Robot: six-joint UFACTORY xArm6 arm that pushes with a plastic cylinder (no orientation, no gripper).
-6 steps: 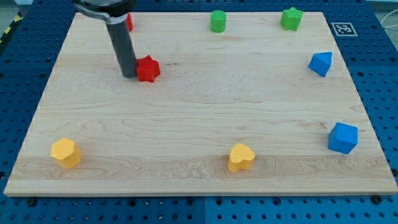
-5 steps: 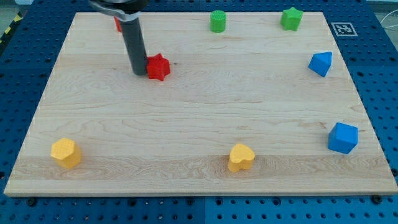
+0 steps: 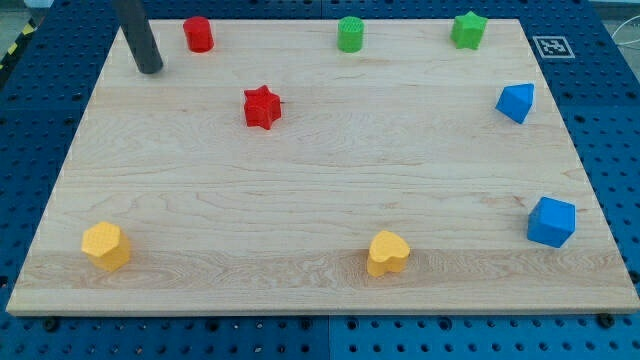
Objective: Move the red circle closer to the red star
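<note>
The red circle (image 3: 198, 34) stands near the board's top edge, left of the middle. The red star (image 3: 262, 107) lies below it and to its right, a short gap apart. My tip (image 3: 149, 69) rests on the board at the view's upper left, to the left of the red circle and a little below it, not touching any block.
A green circle (image 3: 350, 35) and a green star (image 3: 468, 29) sit along the top edge. Two blue blocks (image 3: 516, 102) (image 3: 551, 221) sit at the right. A yellow block (image 3: 106, 245) and a yellow heart (image 3: 387, 253) sit near the bottom edge. The wooden board (image 3: 320, 180) lies on a blue pegboard.
My tip pushed the red star a little to the right, then left it and moved up and left past the red circle. The red circle, hidden earlier by the rod, now shows.
</note>
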